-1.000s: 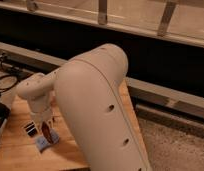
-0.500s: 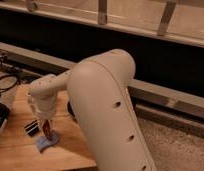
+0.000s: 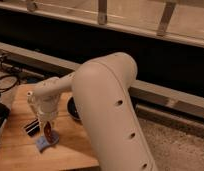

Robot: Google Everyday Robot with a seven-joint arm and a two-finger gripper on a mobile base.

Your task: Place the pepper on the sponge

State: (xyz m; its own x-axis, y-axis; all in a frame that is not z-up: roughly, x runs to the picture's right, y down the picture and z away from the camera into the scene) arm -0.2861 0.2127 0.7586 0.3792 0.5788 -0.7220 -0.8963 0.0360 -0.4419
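Observation:
My gripper [image 3: 47, 131] hangs from the white arm over the left part of the wooden table [image 3: 20, 155], pointing down at a tilt. The pepper [image 3: 47, 131], small, dark red and shiny, stands upright between its fingers. Its lower tip is at or just above the sponge [image 3: 44, 143], a light blue flat pad directly beneath. The gripper looks part open around the pepper. Part of the sponge's top is hidden behind the pepper and fingers.
A black block with white stripes [image 3: 31, 126] lies just left of the gripper. A dark round disc [image 3: 72, 108] sits to its right, partly behind the arm. Black cables [image 3: 6, 81] lie at the far left. The arm's bulky elbow [image 3: 107, 105] fills the middle.
The arm's elbow has swung to the right and the gripper has shifted slightly right over the sponge. The sponge and the striped block have stayed put.

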